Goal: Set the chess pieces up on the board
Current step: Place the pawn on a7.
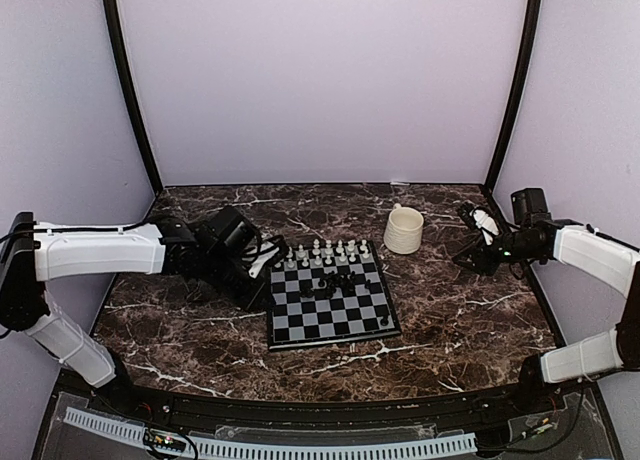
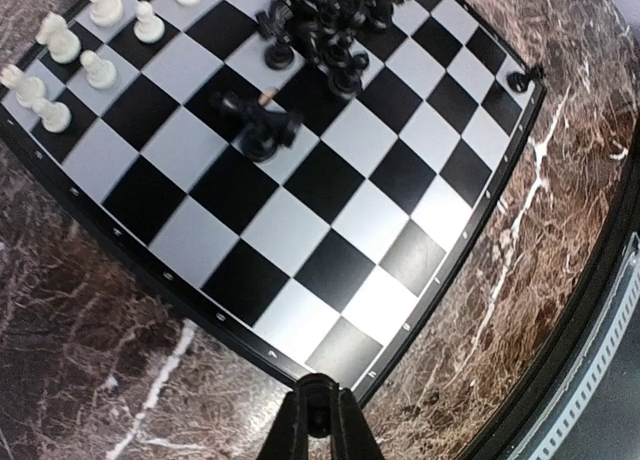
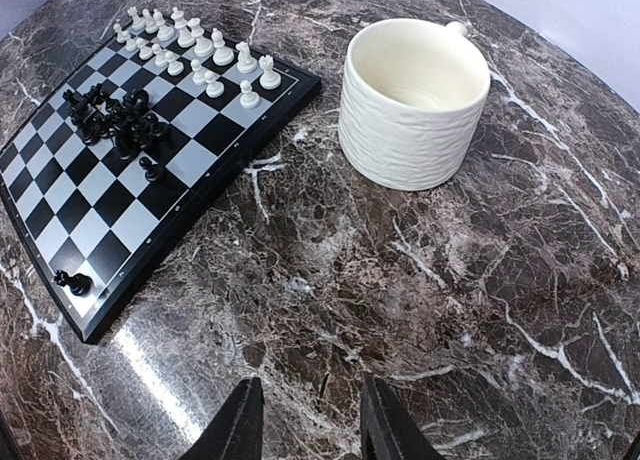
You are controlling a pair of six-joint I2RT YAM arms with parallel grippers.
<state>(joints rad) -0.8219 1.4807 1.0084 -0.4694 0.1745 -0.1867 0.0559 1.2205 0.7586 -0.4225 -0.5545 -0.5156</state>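
Observation:
The black-and-grey checkered board (image 1: pixel 330 310) lies mid-table. White pieces (image 1: pixel 325 250) stand in two rows at its far edge. Black pieces (image 1: pixel 335 280) lie in a heap near the middle, and one black pawn (image 1: pixel 383 322) stands at the near right corner. My left gripper (image 1: pixel 260 288) hovers at the board's left edge. In the left wrist view it (image 2: pixel 318 410) is shut on a small black piece, above the border of the board (image 2: pixel 330 220). My right gripper (image 1: pixel 470 250) is open and empty over bare marble (image 3: pixel 305 420), right of the board (image 3: pixel 100 210).
A cream mug (image 1: pixel 403 230) stands upright just off the board's far right corner, and the right wrist view shows it (image 3: pixel 412 100) empty. Dark marble tabletop surrounds the board. Flat walls close the back and sides.

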